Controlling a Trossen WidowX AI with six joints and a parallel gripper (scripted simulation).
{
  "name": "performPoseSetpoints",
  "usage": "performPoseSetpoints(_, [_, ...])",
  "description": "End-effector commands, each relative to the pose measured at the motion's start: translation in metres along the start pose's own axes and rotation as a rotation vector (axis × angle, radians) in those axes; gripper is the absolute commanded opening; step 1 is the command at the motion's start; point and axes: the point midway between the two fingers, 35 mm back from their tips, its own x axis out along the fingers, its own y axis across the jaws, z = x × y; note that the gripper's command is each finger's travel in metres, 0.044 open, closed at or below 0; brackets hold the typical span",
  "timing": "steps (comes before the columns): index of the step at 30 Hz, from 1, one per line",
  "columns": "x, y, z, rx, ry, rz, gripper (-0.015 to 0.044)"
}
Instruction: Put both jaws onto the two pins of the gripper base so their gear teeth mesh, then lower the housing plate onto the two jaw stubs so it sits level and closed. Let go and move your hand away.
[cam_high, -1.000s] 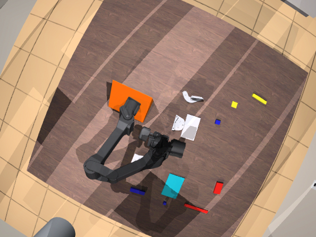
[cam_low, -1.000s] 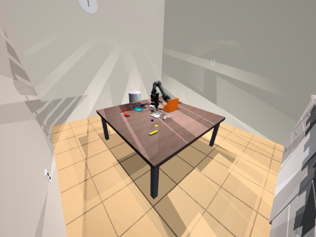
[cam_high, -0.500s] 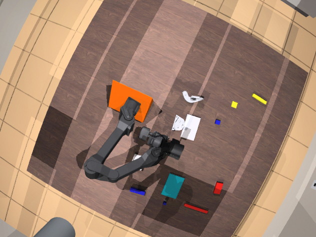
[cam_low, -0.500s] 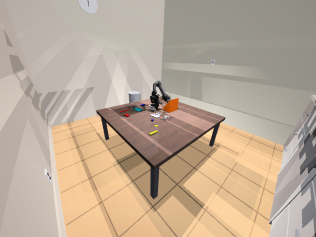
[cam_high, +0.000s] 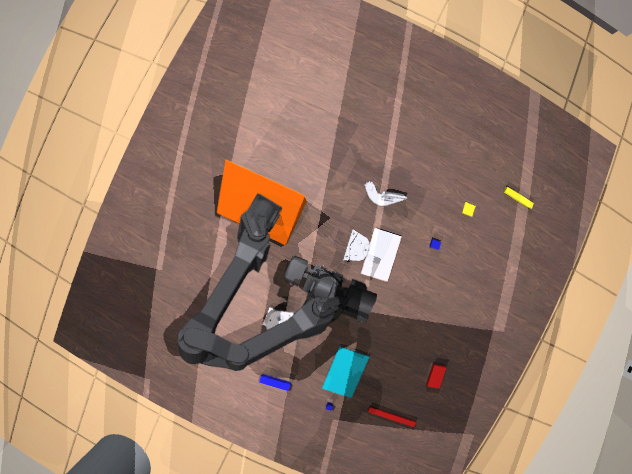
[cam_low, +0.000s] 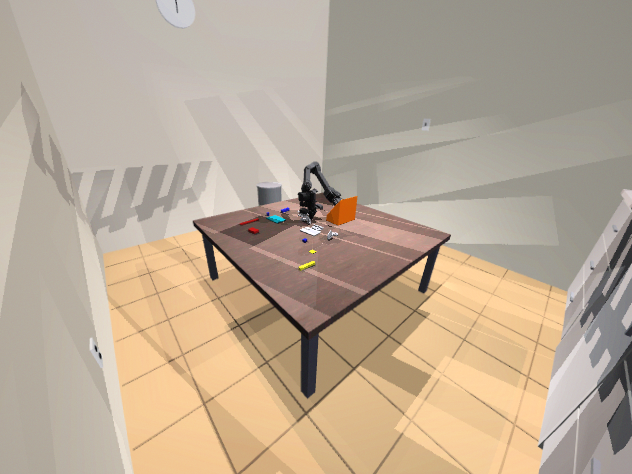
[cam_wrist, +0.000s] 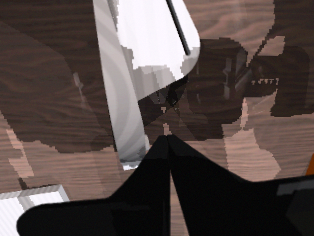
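My gripper (cam_wrist: 166, 142) is shut with its black tips together and nothing between them. A white jaw (cam_wrist: 122, 100) (cam_low: 305, 216) is just left of the tips in the wrist view, its narrow end partly behind the left finger; whether it rests on the table is unclear. The other white curved jaw (cam_high: 378, 197) (cam_low: 332, 234) lies apart. A white rounded part (cam_high: 356, 246) with small marks lies beside a white rectangular slab (cam_high: 381, 254) (cam_low: 309, 231) (cam_wrist: 22, 212). Another white plate with holes (cam_high: 276, 317) is partly hidden under the arm. Which white part is the base is hard to tell.
An orange wedge (cam_high: 261, 193) (cam_low: 343, 211) stands by the arm's base. A cyan block (cam_high: 346, 372) (cam_low: 276, 218), red blocks (cam_high: 436, 376) (cam_high: 392, 416), blue blocks (cam_high: 275, 382) (cam_high: 435, 243) (cam_high: 329, 406) and yellow blocks (cam_high: 468, 209) (cam_high: 518, 197) lie around.
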Motion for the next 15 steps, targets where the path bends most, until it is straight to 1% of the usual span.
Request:
performPoseSetpoints(1, [-0.001,0.008,0.002,0.002,-0.003,0.006,0.0])
performPoseSetpoints(15, [0.0,0.031,0.001,0.003,-0.003,0.007,0.0])
